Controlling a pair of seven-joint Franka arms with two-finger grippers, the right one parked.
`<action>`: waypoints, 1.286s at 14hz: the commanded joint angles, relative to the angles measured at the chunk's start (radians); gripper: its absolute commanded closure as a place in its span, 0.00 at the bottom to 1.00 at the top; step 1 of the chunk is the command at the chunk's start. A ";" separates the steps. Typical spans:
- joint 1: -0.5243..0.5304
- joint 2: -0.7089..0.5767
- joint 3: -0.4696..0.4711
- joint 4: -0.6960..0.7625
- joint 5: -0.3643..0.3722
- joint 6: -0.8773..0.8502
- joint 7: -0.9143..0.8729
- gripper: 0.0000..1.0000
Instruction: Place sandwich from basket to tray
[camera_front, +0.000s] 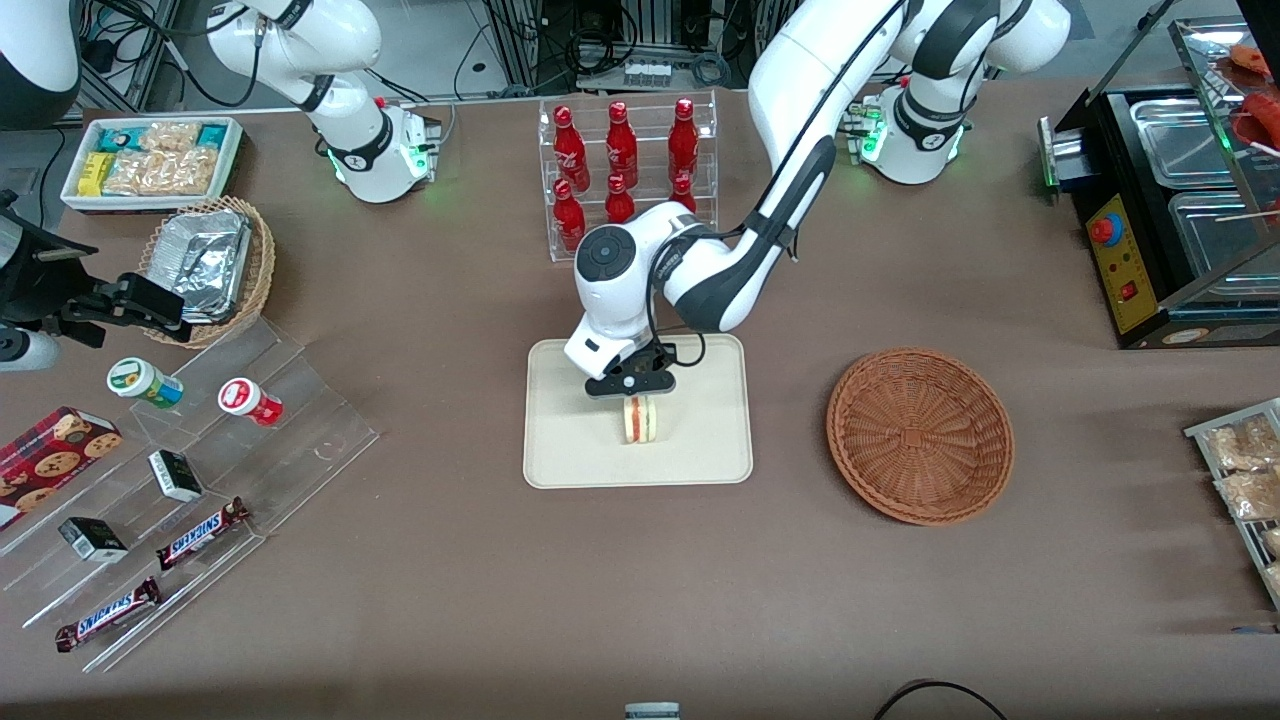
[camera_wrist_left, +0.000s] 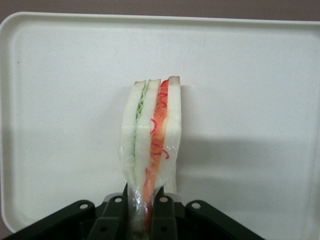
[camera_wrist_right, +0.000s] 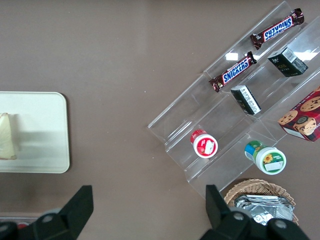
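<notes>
A clear rack of red bottles (camera_front: 628, 175) stands mid-table. Toward the parked arm's end from it sit a bin of snack packets (camera_front: 150, 160), a tan basket of foil containers (camera_front: 208, 265) and, nearer the camera, a stepped acrylic stand (camera_front: 290, 440) with Snickers bars (camera_front: 202, 533). Toward the working arm's end stands what looks like a black food warmer (camera_front: 1150, 230).

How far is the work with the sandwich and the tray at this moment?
Done: the basket holds nothing, and the sandwich is already over the tray. In hand: the end effector is shut on the sandwich, pinching one end, as the wrist view shows. Left: opening the fingers and lifting away. Whether the sandwich already touches the tray I cannot tell.
</notes>
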 joint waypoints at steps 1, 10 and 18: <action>-0.019 0.020 0.017 0.036 0.017 0.004 -0.043 0.24; 0.139 -0.291 0.020 0.025 -0.063 -0.327 -0.048 0.01; 0.483 -0.627 0.018 -0.174 -0.080 -0.482 0.234 0.01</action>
